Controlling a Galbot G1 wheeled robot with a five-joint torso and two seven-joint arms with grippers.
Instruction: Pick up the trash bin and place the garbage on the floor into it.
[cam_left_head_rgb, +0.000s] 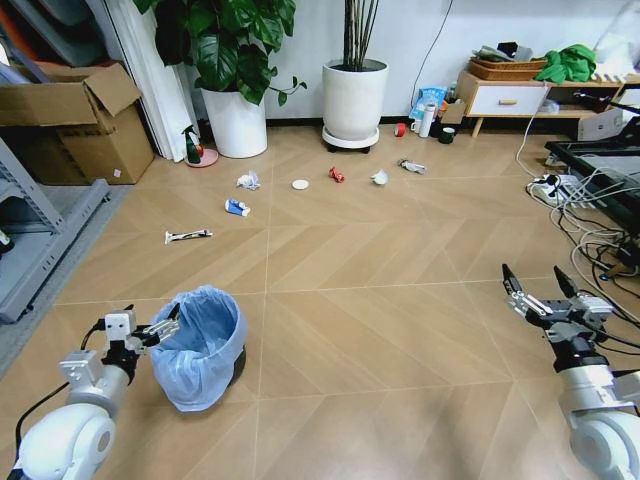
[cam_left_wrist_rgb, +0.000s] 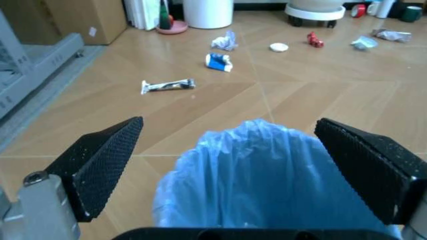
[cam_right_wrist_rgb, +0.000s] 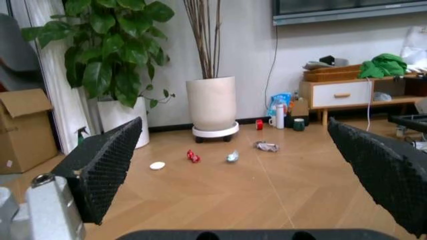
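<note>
The trash bin (cam_left_head_rgb: 205, 345), dark and lined with a crinkly light-blue bag, stands on the floor at the near left. My left gripper (cam_left_head_rgb: 163, 326) is open right beside its rim; in the left wrist view the trash bin (cam_left_wrist_rgb: 260, 175) sits just ahead of the spread left gripper (cam_left_wrist_rgb: 228, 125). The garbage lies farther off: a black-white tube (cam_left_head_rgb: 188, 236), a blue-white packet (cam_left_head_rgb: 236, 207), crumpled white paper (cam_left_head_rgb: 248, 181), a white disc (cam_left_head_rgb: 300, 184), a red wrapper (cam_left_head_rgb: 336, 175) and a silvery wrapper (cam_left_head_rgb: 411, 166). My right gripper (cam_left_head_rgb: 533, 280) hovers open at the near right, holding nothing.
Two white plant pots (cam_left_head_rgb: 354, 100) stand by the far wall, with a green spray bottle (cam_left_head_rgb: 191, 146) beside the left one. Cardboard boxes (cam_left_head_rgb: 70, 125) and a grey rack (cam_left_head_rgb: 40, 235) line the left. Cables and a power strip (cam_left_head_rgb: 560, 190) crowd the right, near a low cabinet (cam_left_head_rgb: 505, 98).
</note>
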